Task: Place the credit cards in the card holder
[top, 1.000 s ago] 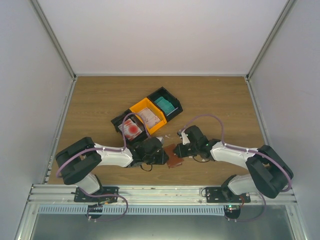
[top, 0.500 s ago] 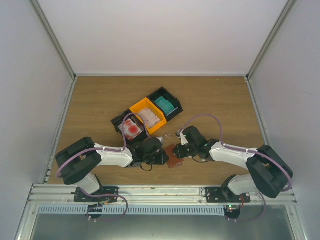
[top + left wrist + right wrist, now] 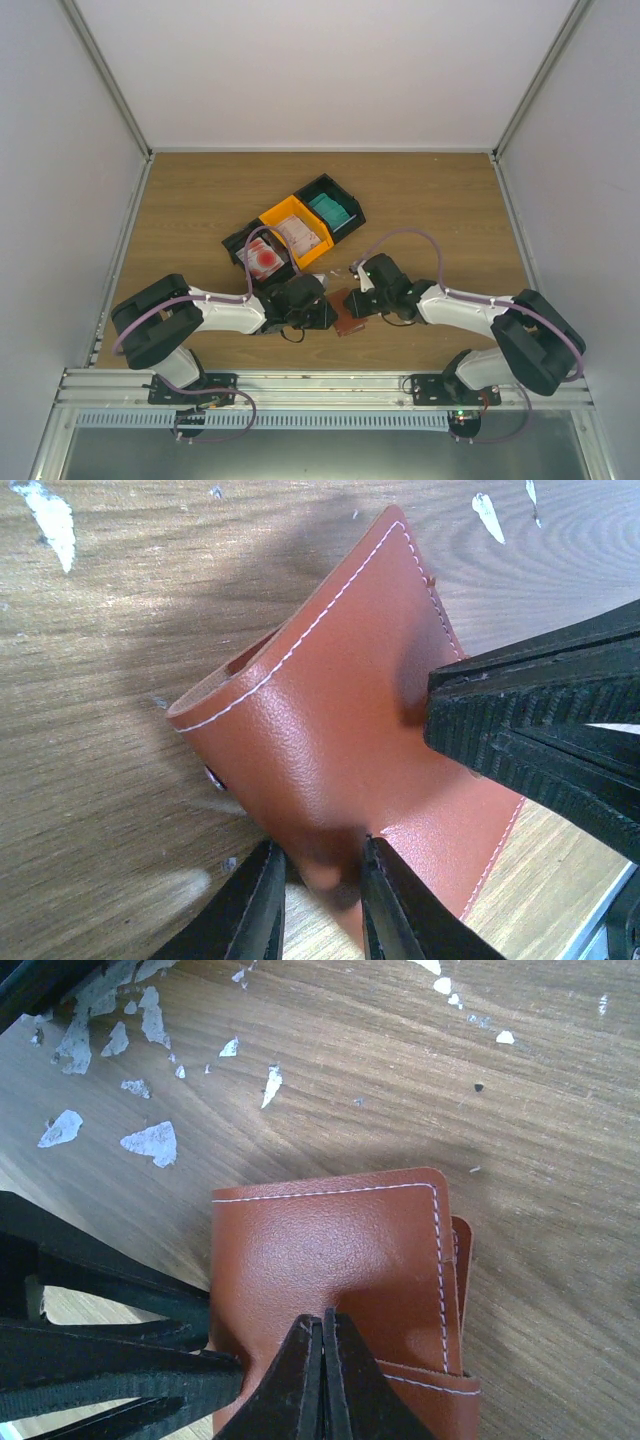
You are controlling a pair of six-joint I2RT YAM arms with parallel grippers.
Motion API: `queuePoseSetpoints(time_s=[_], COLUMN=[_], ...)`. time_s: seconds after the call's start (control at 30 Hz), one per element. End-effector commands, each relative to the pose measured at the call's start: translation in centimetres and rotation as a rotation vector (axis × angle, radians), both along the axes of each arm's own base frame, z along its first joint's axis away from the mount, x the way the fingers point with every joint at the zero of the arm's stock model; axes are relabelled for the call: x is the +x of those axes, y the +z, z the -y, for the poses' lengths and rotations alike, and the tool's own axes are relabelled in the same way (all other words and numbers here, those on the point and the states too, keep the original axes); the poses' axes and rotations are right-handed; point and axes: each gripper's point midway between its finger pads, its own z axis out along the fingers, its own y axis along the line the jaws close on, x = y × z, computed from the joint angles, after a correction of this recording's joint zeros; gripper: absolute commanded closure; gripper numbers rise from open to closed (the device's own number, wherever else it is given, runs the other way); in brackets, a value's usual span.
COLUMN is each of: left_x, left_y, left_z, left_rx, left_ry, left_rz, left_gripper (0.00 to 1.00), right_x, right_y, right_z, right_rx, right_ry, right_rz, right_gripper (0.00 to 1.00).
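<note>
You had the wooden table [image 3: 200,200] in front of you, with both arms reaching in toward its near middle. Your left arm [image 3: 220,312] came in from the near left and your right arm [image 3: 470,308] from the near right, so that their wrists almost met.

Just beyond them, three bins stood touching in a diagonal row. A black bin [image 3: 240,245] was nearest and leftmost, an orange bin [image 3: 280,215] was in the middle, and another black bin [image 3: 325,185] was farthest and rightmost. The credit cards were all in these bins: a white one with a red round mark [image 3: 264,258] in the near black bin, pale pinkish ones [image 3: 298,235] in the orange bin, and teal ones [image 3: 330,210] in the far black bin.

The card holder [image 3: 330,730] lay flat on the table between the two wrists, near of the bins and apart from them. It was folded, its reddish-brown face up, with white stitching along its edges.

Your left gripper [image 3: 322,865] had its jaws narrow, with the holder's edge between them; it looked clamped on that edge. Your right gripper [image 3: 322,1322] had its fingertips pressed together with nothing between them, the tip resting on the holder's top face.

Small white flecks [image 3: 150,1143] dotted the wood just beyond the holder.
</note>
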Motion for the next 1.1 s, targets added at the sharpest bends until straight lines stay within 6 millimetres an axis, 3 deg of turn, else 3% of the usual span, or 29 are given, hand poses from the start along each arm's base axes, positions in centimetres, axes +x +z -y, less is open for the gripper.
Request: queuePoseSetpoints(time_s=[0.0,0.3,0.87,1.07], left_x=[-1.7,-1.7,-1.8,-1.9], left_y=[-3.2,-3.3,-3.4,-3.5], left_z=[-2.2,-2.2,-2.2,-2.4], left_rx=[0.117,0.119,0.119,0.124], left_ry=[-0.010,-0.006,-0.008,-0.004], left_rz=[-0.087,-0.089,-0.094,-0.095], left_gripper=[0.75,0.76,0.76,0.76], right_x=[-0.5,0.7,-0.6,0.3], right_y=[-0.9,1.3,-1.4,-0.1], right_z=[0.7,0.2,0.0,0.5], right_rx=[-0.077,-0.039,-0.114,-0.126], right_ry=[0.008,-0.023,0.038,0.002], right_rz=[0.007,0.076,0.027,0.079], right_gripper=[1.00,0.99,0.99,1.00])
